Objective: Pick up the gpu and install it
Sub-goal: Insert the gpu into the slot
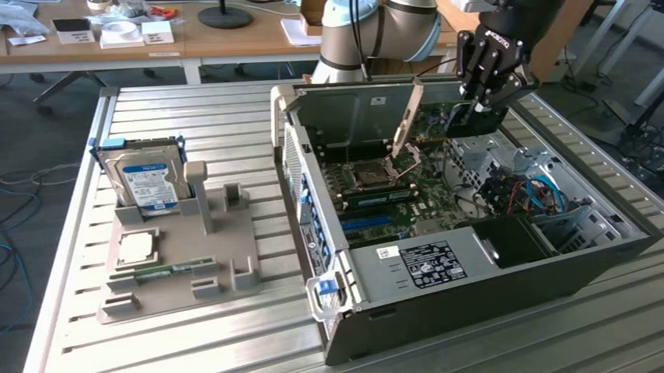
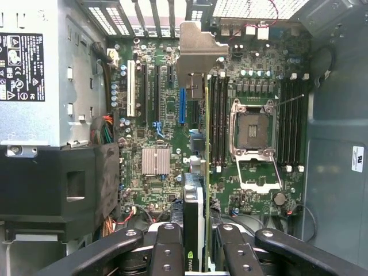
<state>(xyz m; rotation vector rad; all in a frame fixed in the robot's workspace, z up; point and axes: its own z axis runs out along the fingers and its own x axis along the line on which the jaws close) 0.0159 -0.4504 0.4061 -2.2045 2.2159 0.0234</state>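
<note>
Bright daylight, glare on table [image 1: 612,175] slats at the exterior view's left, case [image 1: 498,303] front shadowed, motherboard [image 2: 253,80] evenly lit, deep shadow beneath power supply [image 2: 46,86]

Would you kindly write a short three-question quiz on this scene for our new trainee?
1. True or false: the gripper is shut on the gpu.
2. Where is the gpu? A) seated in a slot; B) held over the motherboard; C) lying on the table.
3. Fill in: the hard drive stands in the grey holder on the exterior view's ____.
Key: 1 true; 2 B; 3 left.
</note>
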